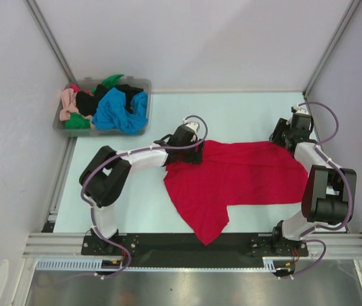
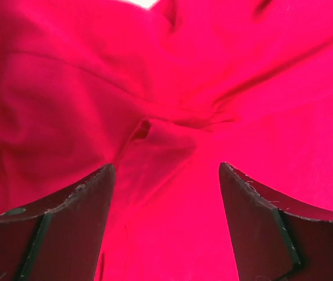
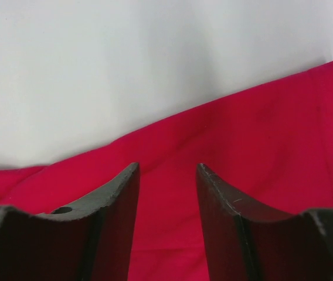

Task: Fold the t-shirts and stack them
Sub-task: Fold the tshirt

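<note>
Far left: bin (image 1: 58, 123) holds the blue, black, green and pink shirts (image 1: 118, 109), bunched and unfolded.

Left gripper (image 2: 166, 168): jaws well apart, low over a puckered seam at the far-left edge of the red shirt (image 1: 238, 175). Nothing pinched.

Red shirt lies spread on the desk (image 1: 232, 111), roughly flat, one part trailing toward the near edge.

Right gripper (image 3: 167, 167): jaws apart, poised over the far-right hem. No cloth clamped.

Judgement: the step in hand is setting up the first fold of the red shirt; nothing is stacked. The next move calls for both grippers to close on the far edge together, then carry it evenly nearward.
</note>
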Available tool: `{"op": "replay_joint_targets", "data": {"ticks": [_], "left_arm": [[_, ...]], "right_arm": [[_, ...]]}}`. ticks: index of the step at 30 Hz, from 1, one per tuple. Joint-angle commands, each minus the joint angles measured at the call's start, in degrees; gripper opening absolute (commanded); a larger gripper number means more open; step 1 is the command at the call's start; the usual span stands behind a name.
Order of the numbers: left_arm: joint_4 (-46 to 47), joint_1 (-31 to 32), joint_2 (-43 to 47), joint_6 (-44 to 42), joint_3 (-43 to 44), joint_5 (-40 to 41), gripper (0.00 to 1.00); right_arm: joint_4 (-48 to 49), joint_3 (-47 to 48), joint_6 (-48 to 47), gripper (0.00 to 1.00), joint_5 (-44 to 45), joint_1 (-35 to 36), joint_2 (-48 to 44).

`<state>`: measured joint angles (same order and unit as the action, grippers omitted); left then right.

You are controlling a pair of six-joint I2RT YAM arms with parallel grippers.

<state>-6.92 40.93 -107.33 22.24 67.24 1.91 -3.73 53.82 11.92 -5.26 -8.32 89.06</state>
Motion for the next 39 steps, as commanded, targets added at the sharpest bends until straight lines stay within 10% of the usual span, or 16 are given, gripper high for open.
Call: {"op": "replay_joint_targets", "data": {"ticks": [1,16,25,27,39], "left_arm": [[2.79,0.12,0.54,-1.41,5.17,1.51,0.77],[4.02,0.12,-4.73,-2.11,6.67,0.46,0.62],[4.54,-0.06,-5.00,-1.85,4.92,-1.21,0.53],[4.72,-0.06,-4.65,-1.85,4.30,-1.39,0.49],[5.33,0.47,0.62,-2.46,0.44,-1.12,0.24]], "right_arm": [[-0.40,1.82,-0.59,0.48,-0.36,0.32,-0.55],[-0.75,3.92,1.70,0.50,-0.10,2.95,2.88],[-2.07,5.41,1.52,0.76,-0.46,2.96,3.76],[-2.16,5.77,1.61,0.99,-1.07,3.04,4.02],[-2.60,6.21,1.52,1.00,-0.81,4.45,5.51]]}}
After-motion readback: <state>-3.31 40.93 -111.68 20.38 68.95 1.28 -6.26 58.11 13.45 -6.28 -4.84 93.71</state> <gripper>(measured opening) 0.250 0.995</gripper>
